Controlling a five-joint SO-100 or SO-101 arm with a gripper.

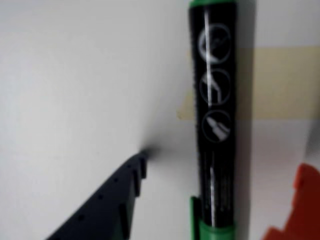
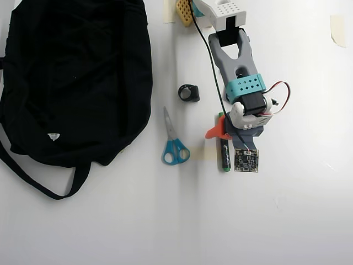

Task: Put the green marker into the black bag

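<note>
The green marker (image 1: 216,125) lies flat on the white table, its dark barrel with white print running up the wrist view and green showing at both ends. My gripper (image 1: 222,167) is open and straddles it: the dark finger (image 1: 107,205) stands left of the barrel and the orange finger (image 1: 297,205) right of it, neither touching. From overhead, the gripper (image 2: 224,136) hovers over the marker's (image 2: 225,157) upper half. The black bag (image 2: 71,77) lies far to the left, its strap looping toward the bottom.
Blue-handled scissors (image 2: 174,144) lie between the bag and the marker. A small black round object (image 2: 189,93) sits above them. Tape pieces (image 2: 337,28) are stuck at the top right and under the marker (image 1: 285,82). The arm's base (image 2: 223,11) is at the top.
</note>
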